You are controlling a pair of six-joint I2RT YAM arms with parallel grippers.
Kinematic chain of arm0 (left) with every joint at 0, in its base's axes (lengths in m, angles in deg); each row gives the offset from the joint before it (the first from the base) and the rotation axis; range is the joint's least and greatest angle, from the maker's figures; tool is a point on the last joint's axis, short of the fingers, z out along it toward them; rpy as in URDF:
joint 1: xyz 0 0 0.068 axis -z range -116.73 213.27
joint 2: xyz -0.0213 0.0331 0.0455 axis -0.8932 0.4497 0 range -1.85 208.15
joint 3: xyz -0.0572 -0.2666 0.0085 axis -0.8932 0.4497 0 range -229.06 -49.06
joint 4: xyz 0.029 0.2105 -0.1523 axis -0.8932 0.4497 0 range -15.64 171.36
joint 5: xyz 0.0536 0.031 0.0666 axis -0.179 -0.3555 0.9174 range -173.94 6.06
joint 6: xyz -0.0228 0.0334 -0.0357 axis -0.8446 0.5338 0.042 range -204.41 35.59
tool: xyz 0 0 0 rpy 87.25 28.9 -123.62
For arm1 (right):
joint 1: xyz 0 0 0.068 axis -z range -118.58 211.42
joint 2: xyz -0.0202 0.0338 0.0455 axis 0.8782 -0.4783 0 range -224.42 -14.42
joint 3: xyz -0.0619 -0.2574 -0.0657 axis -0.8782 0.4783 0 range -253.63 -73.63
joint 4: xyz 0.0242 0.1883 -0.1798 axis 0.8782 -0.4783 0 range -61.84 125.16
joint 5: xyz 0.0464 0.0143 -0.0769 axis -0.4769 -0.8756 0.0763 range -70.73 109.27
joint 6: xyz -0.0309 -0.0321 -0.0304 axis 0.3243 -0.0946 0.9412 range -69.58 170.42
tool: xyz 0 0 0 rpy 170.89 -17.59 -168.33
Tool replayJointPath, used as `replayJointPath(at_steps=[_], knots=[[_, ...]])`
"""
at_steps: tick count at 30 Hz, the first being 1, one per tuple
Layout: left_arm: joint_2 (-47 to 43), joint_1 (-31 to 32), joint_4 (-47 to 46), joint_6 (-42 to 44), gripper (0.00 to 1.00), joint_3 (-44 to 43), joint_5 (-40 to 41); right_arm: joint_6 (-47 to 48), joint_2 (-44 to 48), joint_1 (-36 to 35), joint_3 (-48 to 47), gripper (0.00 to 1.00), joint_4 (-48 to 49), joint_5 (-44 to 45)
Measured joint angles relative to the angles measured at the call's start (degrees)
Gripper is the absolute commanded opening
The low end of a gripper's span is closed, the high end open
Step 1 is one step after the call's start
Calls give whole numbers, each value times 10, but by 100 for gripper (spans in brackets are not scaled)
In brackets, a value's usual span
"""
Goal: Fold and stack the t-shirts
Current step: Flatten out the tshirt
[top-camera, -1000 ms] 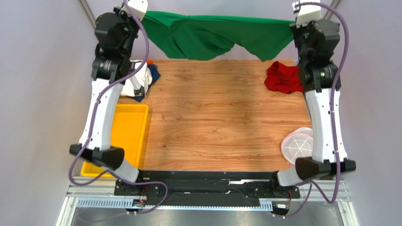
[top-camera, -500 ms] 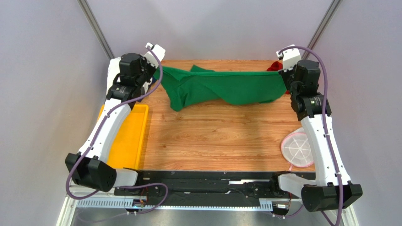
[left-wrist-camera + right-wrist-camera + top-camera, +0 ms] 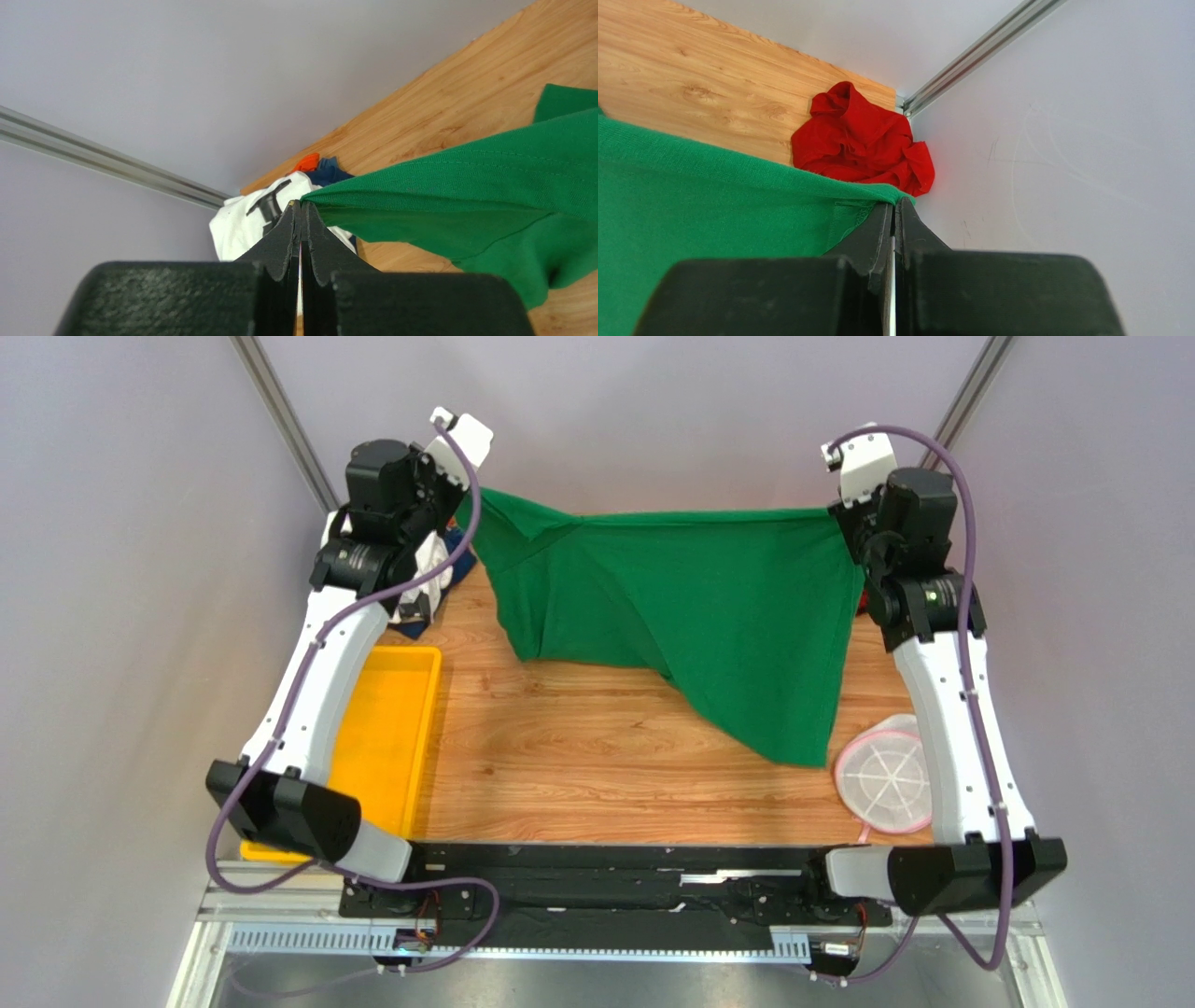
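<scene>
The scene is enclosed by plain pale grey-lilac walls [image 3: 126,546], with slanted aluminium frame posts [image 3: 288,434] seen at the upper corners of the top view. The middle of that view is filled by a wood-grain tabletop [image 3: 589,756].

A green t-shirt [image 3: 701,616] is held up over the far half of the tabletop. Its top edge is stretched taut from upper left to upper right, so its long axis runs across the frame. From that edge the cloth hangs toward the lower right, ending in a point just beside the mesh basket. The left part is bunched and folded over itself. Whether the cloth touches the wood cannot be told.

The left arm [image 3: 316,672] and right arm [image 3: 954,700] are raised along the two sides of the frame.

A yellow tray [image 3: 379,728] is set at the left edge of the tabletop, and a round white-and-pink mesh basket [image 3: 887,773] at the lower right.

A crumpled red t-shirt [image 3: 861,143] is seen in the far right corner, against the wall. In the far left corner a white t-shirt [image 3: 246,217] is heaped with a dark blue t-shirt [image 3: 333,171]. The black print on the white one is too creased to be read.

The left fingers [image 3: 296,213] are pressed fully together on a corner of the green cloth. The right fingers [image 3: 887,217] are likewise clamped on the opposite corner.
</scene>
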Motion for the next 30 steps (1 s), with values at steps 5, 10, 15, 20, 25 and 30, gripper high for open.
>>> replayJointPath(at_steps=[5,10,15,20,25,30], knots=[[117,-7,19,-7,0,-158,23,4,-103,6,-114,0,-11,0],[293,-17,21,-19,0,-440,65,4,-235,9,-321,0,-8,1],[331,-17,-5,-18,0,-528,94,4,-293,9,-455,0,2,5],[187,-17,-58,-16,0,-357,94,2,-206,9,-366,0,47,-1],[40,-17,-88,-16,0,-254,81,-4,-92,9,-251,0,63,-13],[-80,-16,-94,-16,0,-181,66,-11,7,6,-174,0,61,-31]])
